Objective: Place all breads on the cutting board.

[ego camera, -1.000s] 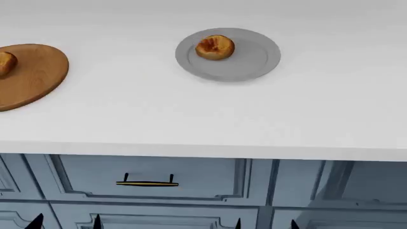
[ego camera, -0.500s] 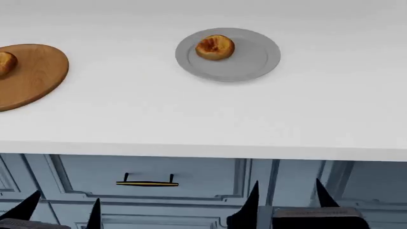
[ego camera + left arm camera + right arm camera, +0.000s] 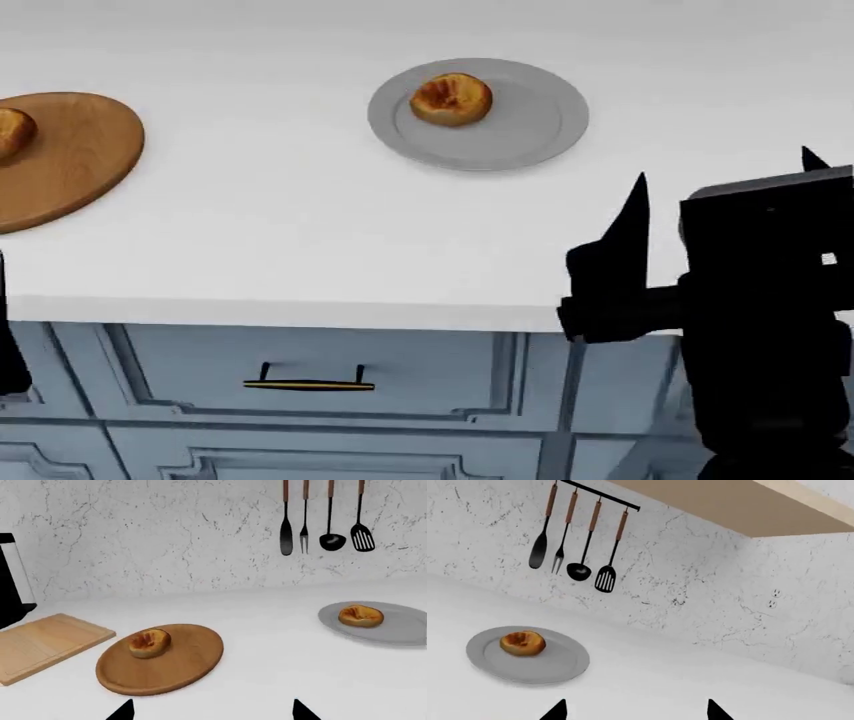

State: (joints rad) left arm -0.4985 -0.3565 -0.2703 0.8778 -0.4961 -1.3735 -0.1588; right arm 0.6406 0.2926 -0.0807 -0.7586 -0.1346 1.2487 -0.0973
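While both arms are hovering near the counter's [image 3: 400,250] front edge, neither is carrying anything. In the head view, the right gripper [image 3: 721,190] is showing at 4 o'clock with its 2 dark fingertips spread apart and nothing between them; the left gripper [image 3: 212,711] is appearing in its own wrist view as 2 separated tips, likewise bare. One bread [image 3: 451,99] is sitting on the round grey plate [image 3: 541,125] at 12 o'clock, and another bread [image 3: 149,642] is resting on the round wooden plate [image 3: 180,665] at 10 o'clock. Just beside that plate, apart from it, the cutting board [image 3: 47,642] is lying bare, so both rolls are waiting to be moved. Judging by reach, each arm is probably lining up on its nearer roll.
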